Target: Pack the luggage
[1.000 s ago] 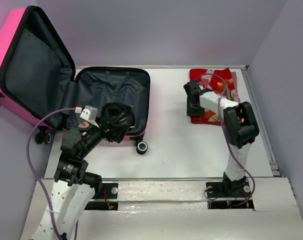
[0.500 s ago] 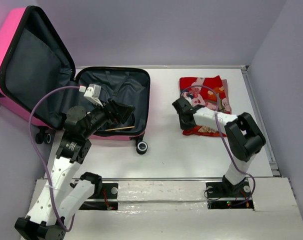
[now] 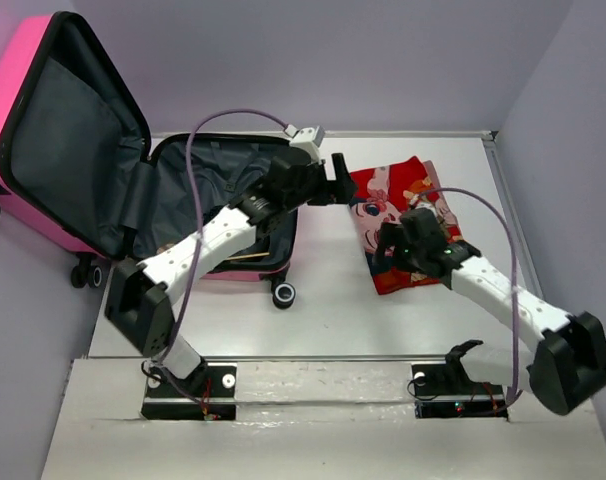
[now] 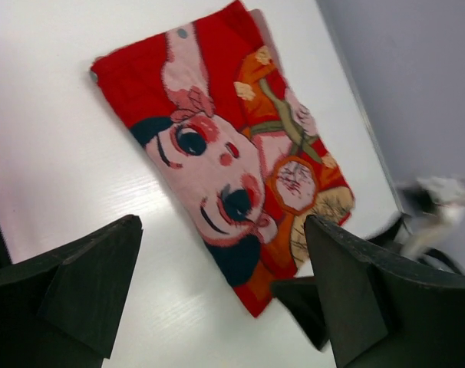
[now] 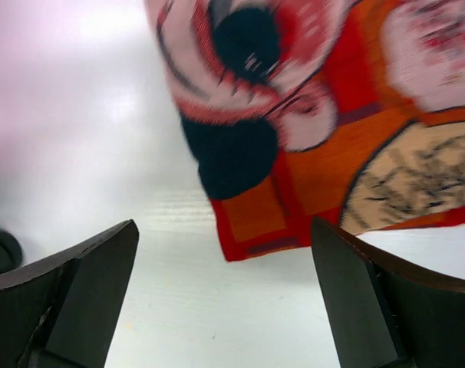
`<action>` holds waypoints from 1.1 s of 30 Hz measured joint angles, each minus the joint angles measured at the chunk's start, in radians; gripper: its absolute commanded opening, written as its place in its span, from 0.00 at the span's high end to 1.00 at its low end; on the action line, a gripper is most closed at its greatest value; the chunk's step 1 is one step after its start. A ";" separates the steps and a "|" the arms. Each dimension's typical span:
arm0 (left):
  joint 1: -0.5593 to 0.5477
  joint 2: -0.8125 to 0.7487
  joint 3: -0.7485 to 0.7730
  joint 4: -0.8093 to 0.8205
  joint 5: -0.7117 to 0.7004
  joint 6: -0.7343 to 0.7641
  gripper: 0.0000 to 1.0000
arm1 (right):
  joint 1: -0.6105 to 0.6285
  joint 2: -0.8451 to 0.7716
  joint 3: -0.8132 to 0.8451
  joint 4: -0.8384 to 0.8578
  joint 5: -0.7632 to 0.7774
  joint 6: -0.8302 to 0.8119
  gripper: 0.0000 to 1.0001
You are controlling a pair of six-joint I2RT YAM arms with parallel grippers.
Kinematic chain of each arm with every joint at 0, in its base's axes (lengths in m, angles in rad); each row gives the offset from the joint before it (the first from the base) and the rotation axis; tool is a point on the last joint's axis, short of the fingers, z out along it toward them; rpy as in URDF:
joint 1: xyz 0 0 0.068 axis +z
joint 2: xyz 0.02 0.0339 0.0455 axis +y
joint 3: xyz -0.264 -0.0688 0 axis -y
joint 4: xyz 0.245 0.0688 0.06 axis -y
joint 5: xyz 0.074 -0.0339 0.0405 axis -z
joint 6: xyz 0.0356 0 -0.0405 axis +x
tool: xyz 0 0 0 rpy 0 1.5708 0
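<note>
The luggage [image 3: 43,130] is a hot-pink suitcase lying open at the left, lid propped up and the dark grey-lined base [image 3: 203,185] flat on the table. A folded red cloth with a cartoon face [image 3: 378,200] [image 4: 232,153] [image 5: 332,115] lies on the white table right of it. My left gripper [image 3: 341,185] [image 4: 217,295] hovers open just left of the cloth, holding nothing. My right gripper [image 3: 383,255] [image 5: 225,295] stands open at the cloth's near corner, also holding nothing.
A thin tan stick [image 3: 248,256] lies in the suitcase base. A black suitcase wheel [image 3: 283,294] sits at its near corner. One dark fingertip of the right gripper [image 4: 301,303] shows under my left gripper. A raised table rim [image 3: 518,240] runs along the right side.
My left arm swung out of the suitcase and stretched right to the cloth's left edge. My right gripper dragged the cloth leftward and nearer, then opened and drew back to its near corner.
</note>
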 measured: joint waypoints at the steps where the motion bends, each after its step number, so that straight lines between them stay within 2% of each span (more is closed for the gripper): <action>1: -0.008 0.058 0.050 -0.022 -0.030 0.003 0.01 | -0.047 -0.065 -0.016 0.008 -0.004 0.014 0.00; 3: -0.019 0.177 0.165 -0.058 -0.082 0.007 0.01 | -0.133 -0.172 -0.058 0.020 0.000 0.045 0.00; 6: -0.034 0.364 0.340 -0.093 -0.164 0.016 0.01 | -0.230 -0.245 -0.117 0.035 0.018 0.093 0.00; 10: -0.046 0.598 0.586 -0.189 -0.263 0.029 0.01 | -0.394 -0.259 -0.193 0.052 -0.020 0.142 0.00; 13: -0.048 0.763 0.736 -0.237 -0.303 0.033 0.02 | -0.542 -0.247 -0.228 0.066 -0.068 0.162 0.00; 15: -0.044 0.843 0.807 -0.274 -0.307 0.029 0.02 | -0.599 -0.239 -0.235 0.078 -0.087 0.166 0.00; 21: -0.021 0.929 0.826 -0.304 -0.310 0.000 0.02 | -0.726 -0.225 -0.282 0.127 -0.137 0.172 0.00; 25: 0.001 0.963 0.852 -0.301 -0.288 -0.034 0.02 | -0.801 -0.150 -0.296 0.179 -0.200 0.176 0.00; 33: 0.011 1.043 0.915 -0.278 -0.263 -0.076 0.02 | -0.830 -0.017 -0.294 0.350 -0.319 0.214 0.02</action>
